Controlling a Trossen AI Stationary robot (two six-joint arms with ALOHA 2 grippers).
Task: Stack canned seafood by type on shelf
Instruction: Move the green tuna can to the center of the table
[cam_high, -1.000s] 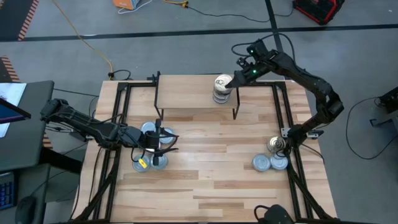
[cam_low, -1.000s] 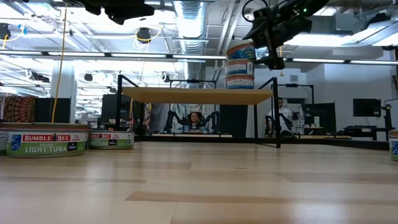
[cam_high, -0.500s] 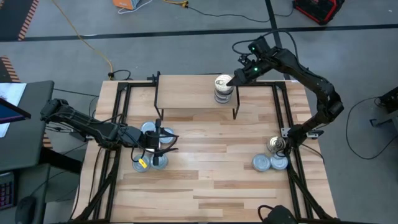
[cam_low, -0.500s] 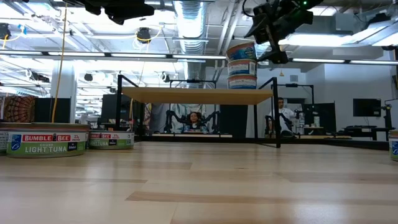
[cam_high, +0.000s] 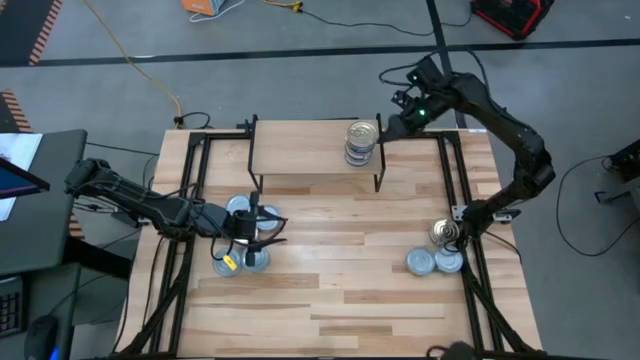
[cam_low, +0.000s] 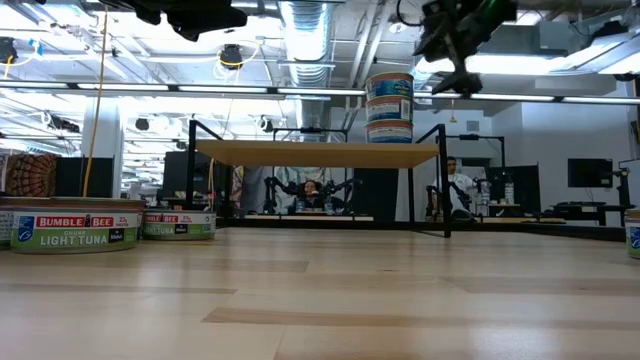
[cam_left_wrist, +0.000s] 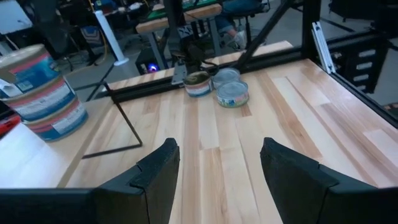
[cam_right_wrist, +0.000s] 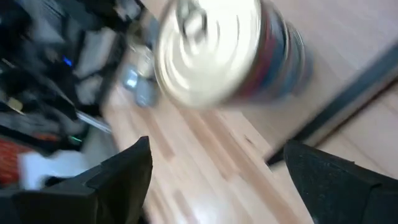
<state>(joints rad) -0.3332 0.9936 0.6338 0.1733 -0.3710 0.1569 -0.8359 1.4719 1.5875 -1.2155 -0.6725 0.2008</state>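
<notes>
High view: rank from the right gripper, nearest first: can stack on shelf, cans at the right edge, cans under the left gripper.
From the right gripper:
1. Can stack, shelf's right end, just beside it.
2. Right-edge cans, near the table's front right.
3. Left cans, under the left gripper, table's left side.

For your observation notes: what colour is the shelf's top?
Light wood shelf top, seen best in the high view.

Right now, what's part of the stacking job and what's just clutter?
Job:
- stack of flat round metal tins on the light wood shelf with black legs
- loose tins near the left hand
- three loose tins front right

Clutter:
- orange cable on the floor
- red case
</notes>
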